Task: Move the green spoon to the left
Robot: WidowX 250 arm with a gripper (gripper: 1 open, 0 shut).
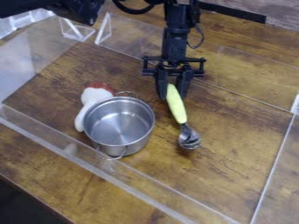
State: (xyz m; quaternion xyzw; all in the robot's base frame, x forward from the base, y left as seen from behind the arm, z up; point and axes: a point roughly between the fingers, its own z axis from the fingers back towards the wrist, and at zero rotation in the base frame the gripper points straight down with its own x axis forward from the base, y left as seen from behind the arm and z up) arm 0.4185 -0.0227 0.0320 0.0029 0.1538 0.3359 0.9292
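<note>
The green spoon [177,105] lies right of the middle of the wooden table. Its yellow-green handle points away from me and its small metal bowl [188,137] rests on the wood nearer to me. My gripper [173,85] comes down steeply from the black arm above and is shut on the far end of the handle, with its dark fingers [158,80] on either side of it. The spoon sits just right of the pot.
A shiny metal pot [117,124] stands left of the spoon. A white cloth-like object with a red tip [90,105] leans against the pot's left side. Low clear plastic walls [35,57] border the table on the left, front and right.
</note>
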